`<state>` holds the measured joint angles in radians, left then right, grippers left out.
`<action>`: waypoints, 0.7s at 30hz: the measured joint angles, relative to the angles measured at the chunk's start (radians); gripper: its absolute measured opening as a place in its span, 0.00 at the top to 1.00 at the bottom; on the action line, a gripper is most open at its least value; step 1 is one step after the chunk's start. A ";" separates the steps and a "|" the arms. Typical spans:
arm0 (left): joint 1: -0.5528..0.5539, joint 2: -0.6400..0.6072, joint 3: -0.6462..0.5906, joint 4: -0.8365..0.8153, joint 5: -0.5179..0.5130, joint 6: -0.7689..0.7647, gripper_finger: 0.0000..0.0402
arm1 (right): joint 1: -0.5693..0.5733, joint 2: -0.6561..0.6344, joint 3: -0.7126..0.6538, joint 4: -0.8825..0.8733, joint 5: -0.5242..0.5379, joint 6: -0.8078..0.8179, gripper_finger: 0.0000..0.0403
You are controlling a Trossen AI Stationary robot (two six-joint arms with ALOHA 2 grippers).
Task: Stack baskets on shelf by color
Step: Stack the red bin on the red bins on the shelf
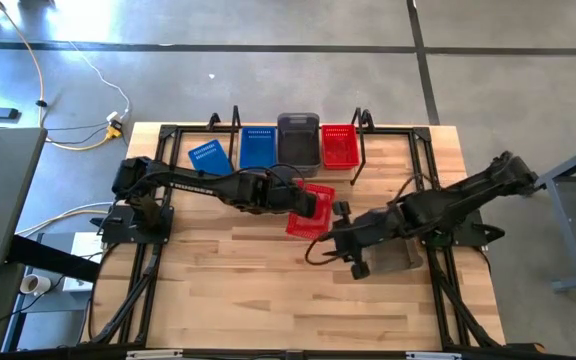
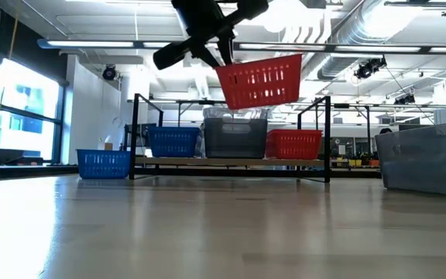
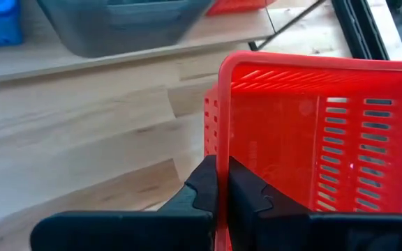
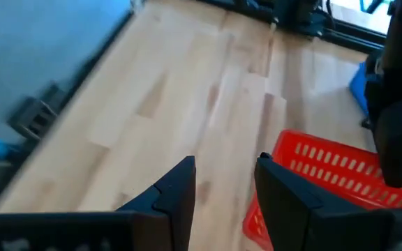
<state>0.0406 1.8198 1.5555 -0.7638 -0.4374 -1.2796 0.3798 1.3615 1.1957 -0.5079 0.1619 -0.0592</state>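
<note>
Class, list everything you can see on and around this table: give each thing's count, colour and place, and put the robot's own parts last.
Blue baskets: two; one on the shelf's left end, one on the table left of the shelf.
Grey basket on the shelf: at least one, smoky grey, in the middle of the shelf; whether more are nested I cannot tell.
Red basket on the shelf: one, at its right end.
Held red basket: one, lifted clear of the table in front of the shelf.
Grey basket by the right arm: one, on the table.
Shelf: one, pale wood plank with black rod uprights, at the table's far edge.
Table: one, pale wood.
Left gripper: shut on the held red basket's rim.
Right gripper: open, empty, beside that basket.
</note>
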 joint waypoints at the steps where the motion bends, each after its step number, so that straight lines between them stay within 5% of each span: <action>1: 0.000 0.000 0.000 -0.001 -0.005 -0.001 1.00 | 0.000 0.014 0.000 -0.001 0.022 -0.012 0.67; 21: -0.010 0.000 0.000 -0.003 -0.031 -0.035 1.00 | -0.069 0.221 0.000 -0.007 0.177 0.051 0.67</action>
<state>0.0303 1.8198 1.5555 -0.7666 -0.4680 -1.3147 0.3108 1.5821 1.1957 -0.5151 0.3385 -0.0086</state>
